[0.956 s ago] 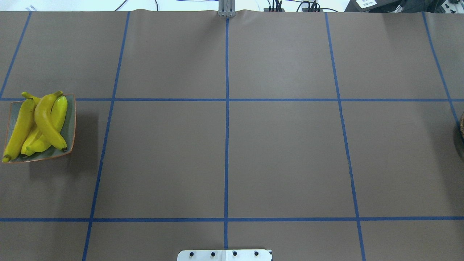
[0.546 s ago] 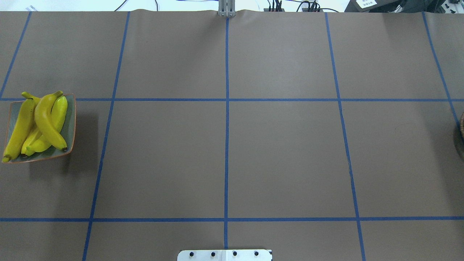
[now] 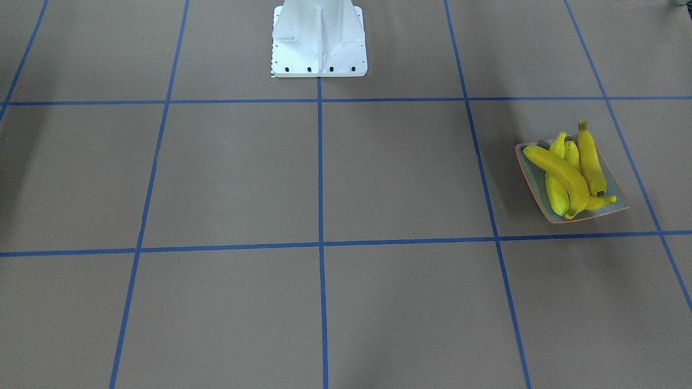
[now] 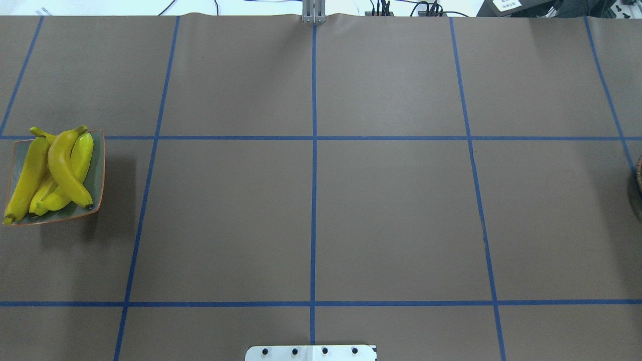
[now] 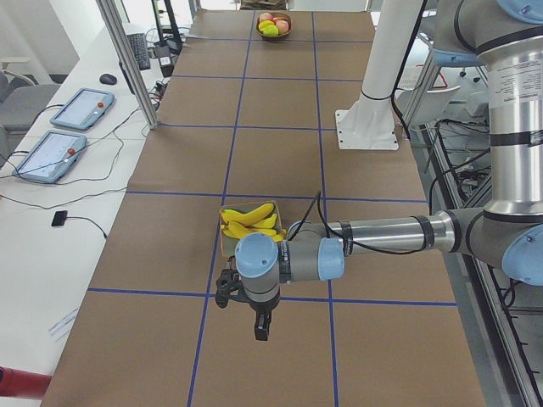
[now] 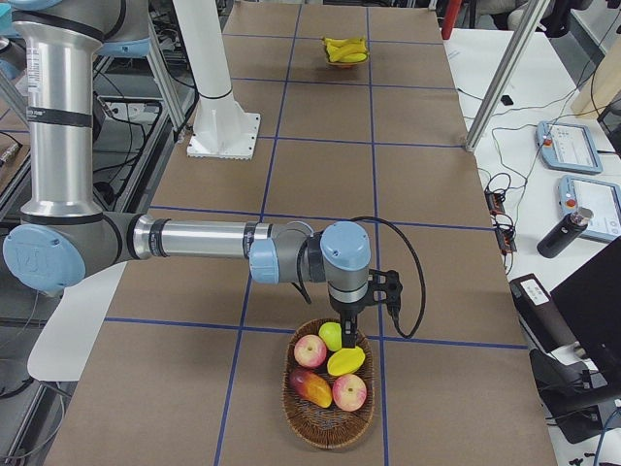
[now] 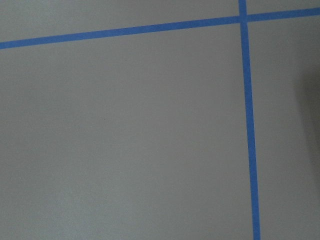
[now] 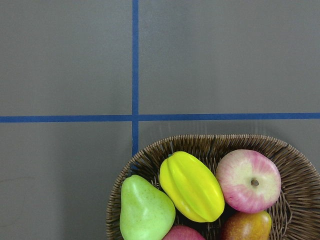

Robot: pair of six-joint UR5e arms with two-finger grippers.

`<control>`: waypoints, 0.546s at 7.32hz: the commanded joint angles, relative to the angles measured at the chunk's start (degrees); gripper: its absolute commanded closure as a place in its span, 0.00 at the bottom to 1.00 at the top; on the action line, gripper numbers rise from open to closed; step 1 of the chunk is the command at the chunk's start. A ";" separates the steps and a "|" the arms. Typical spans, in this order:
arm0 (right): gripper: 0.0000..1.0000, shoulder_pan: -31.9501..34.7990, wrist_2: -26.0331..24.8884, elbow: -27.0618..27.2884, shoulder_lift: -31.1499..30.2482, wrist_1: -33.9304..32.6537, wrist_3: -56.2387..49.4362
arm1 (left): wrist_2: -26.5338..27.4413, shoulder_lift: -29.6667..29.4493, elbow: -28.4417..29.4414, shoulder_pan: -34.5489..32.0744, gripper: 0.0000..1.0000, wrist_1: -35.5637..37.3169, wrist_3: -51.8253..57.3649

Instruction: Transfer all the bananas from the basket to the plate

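The wicker basket (image 8: pixel 210 142) runs off the right wrist view's lower edge and shows only as a sliver at the overhead view's right edge, while the right claw (image 6: pixel 346 333), over the basket, is out of that overhead view.

Bananas (image 4: pixel 62 168): smooth, faintly shiny skin. Plate (image 4: pixel 98 170): glossy glaze. Basket (image 8: pixel 210 142): rough woven wicker. Table cover (image 4: pixel 401 215): matt brown paper. Grid lines (image 4: pixel 313 200): blue tape.

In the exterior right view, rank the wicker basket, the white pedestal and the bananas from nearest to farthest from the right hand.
1. wicker basket, just under the right hand
2. white pedestal, mid-table, robot's side
3. bananas, table's far end
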 commanded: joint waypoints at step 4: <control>0.00 0.00 -0.68 0.06 -0.38 -0.06 -1.17 | 0.06 -0.65 -0.82 0.00 0.00 -3.78 -0.04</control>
